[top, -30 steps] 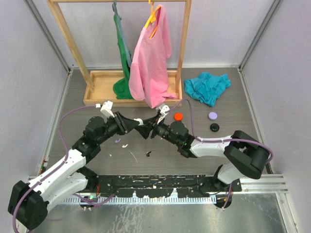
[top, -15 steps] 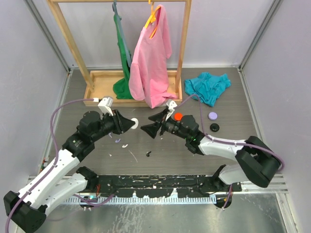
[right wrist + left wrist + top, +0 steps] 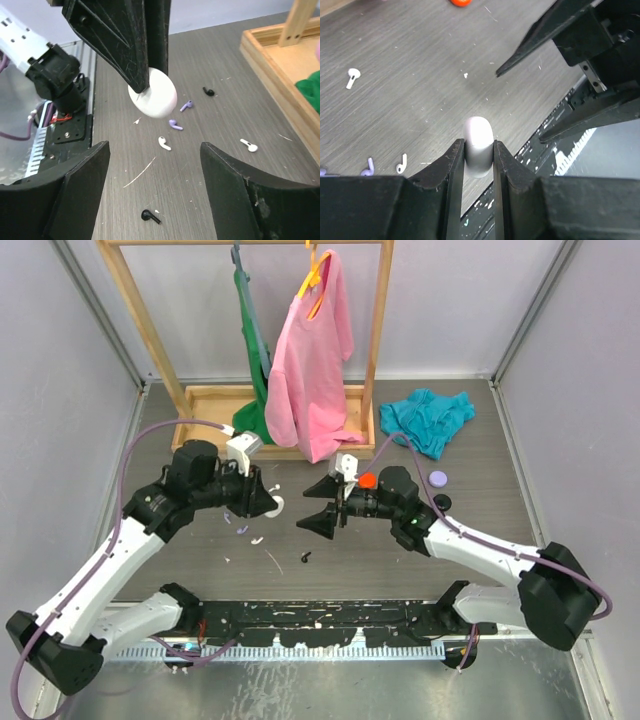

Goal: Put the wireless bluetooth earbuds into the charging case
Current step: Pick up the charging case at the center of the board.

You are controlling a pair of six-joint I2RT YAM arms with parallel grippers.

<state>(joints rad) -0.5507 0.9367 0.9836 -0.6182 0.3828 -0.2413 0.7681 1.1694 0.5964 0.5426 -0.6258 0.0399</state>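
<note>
Two near bounds: black rail [image 3: 320,625] along the table's front edge, both arm bases on it; grey walls close at either side.
Open room: bare strip of table [image 3: 370,565] between rail and arms; open air between left gripper [image 3: 270,503] and right gripper [image 3: 316,506], tips facing, not touching.
Loose earbuds: black earbud [image 3: 305,558] nearest the rail, just beside thin white scraps [image 3: 275,562]; white earbud [image 3: 256,539] and lilac earbud [image 3: 241,530] on the table below the left gripper; six counted from the right wrist, two black, two lilac, two white, all lying on the table.
Left gripper: clamped on the white charging case [image 3: 478,150], held above the table; lid up or down, cannot tell.
Right gripper: jaws spread wide, nothing between them, aimed at the case, apart from it.
Small cases beyond: red case [image 3: 367,481] just behind the right wrist; black case [image 3: 442,502] partly hidden by the right arm; lilac case [image 3: 437,479] past that; contents not visible.
Far container: wooden tray [image 3: 205,420] at the rack's foot, holding the bunched hem of a green garment [image 3: 250,420]; pink shirt [image 3: 310,370] hanging down to its rim; teal cloth [image 3: 428,420] heaped on the table to its right.
Changed from a second ago: then both grippers meeting tip to tip over mid-table; now drawn apart, case gone with the left, right jaws wider.
</note>
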